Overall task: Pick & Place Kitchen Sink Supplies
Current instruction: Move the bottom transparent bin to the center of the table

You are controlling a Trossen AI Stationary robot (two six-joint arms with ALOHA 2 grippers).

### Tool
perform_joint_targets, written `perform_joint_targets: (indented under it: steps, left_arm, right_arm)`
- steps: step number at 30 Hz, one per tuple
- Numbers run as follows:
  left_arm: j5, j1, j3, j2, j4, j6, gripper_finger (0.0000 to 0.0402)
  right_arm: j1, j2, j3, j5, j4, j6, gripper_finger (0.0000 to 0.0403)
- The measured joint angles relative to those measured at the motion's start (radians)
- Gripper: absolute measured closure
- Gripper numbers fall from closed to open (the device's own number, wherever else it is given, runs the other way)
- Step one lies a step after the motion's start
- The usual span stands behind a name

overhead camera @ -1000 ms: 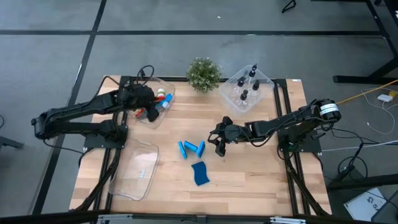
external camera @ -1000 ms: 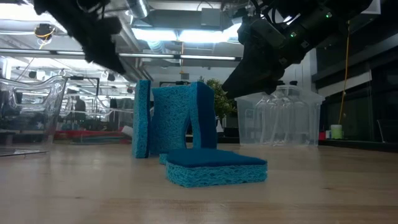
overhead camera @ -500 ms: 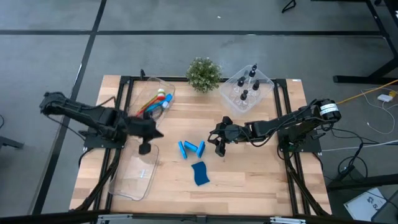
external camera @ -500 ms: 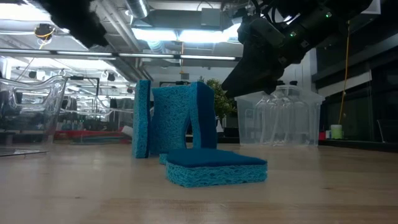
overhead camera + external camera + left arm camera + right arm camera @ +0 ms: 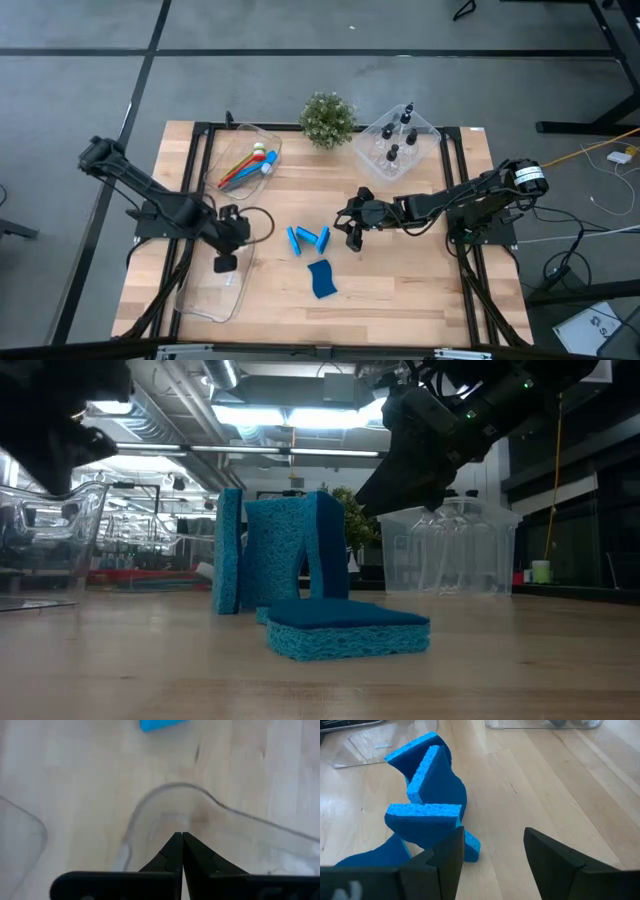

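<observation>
Three blue sponge pieces [image 5: 308, 238] stand on edge together mid-table, and a fourth [image 5: 321, 279] lies flat nearer the front. My right gripper [image 5: 352, 228] is open just to their right, its fingers [image 5: 445, 855] short of the nearest piece [image 5: 422, 815]. My left gripper [image 5: 225, 262] is shut with nothing in it, pointing steeply down over the far corner of an empty clear bin [image 5: 195, 295]. In the left wrist view its tips [image 5: 181, 837] hang above the bin's rim [image 5: 150, 800]. Coloured brushes [image 5: 245, 165] lie in a bin at the far left. Black-capped bottles [image 5: 397, 143] stand in a bin at the far right.
A small potted plant [image 5: 327, 118] stands at the far edge between the two far bins. Bare wood lies along the front and right of the flat sponge [image 5: 345, 628]. The right arm [image 5: 430, 440] hangs above the sponges in the low view.
My left gripper has swung from the brush bin at the far left toward the near edge and down, turning as it went, and now hangs over the empty bin. My right gripper and the sponges have kept still.
</observation>
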Motion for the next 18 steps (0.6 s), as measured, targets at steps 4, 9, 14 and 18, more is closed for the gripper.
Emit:
perform_joint_targets:
  steps: [4,9,14,18]
  left_arm:
    - [0.041,-0.004,0.0,0.073,-0.023,-0.022,0.04]
    - [0.079,-0.003,0.0,0.182,-0.037,-0.019,0.04]
    - [0.107,0.02,0.0,0.275,0.003,0.029,0.04]
    - [0.078,0.045,0.005,0.312,0.085,0.108,0.04]
  right_arm:
    - [0.0,0.0,0.0,0.0,0.0,0.0,0.0198]
    - [0.0,0.0,0.0,0.0,0.0,0.0,0.0198]
    - [0.0,0.0,0.0,0.0,0.0,0.0,0.0199]
    - [0.0,0.0,0.0,0.0,0.0,0.0,0.0199]
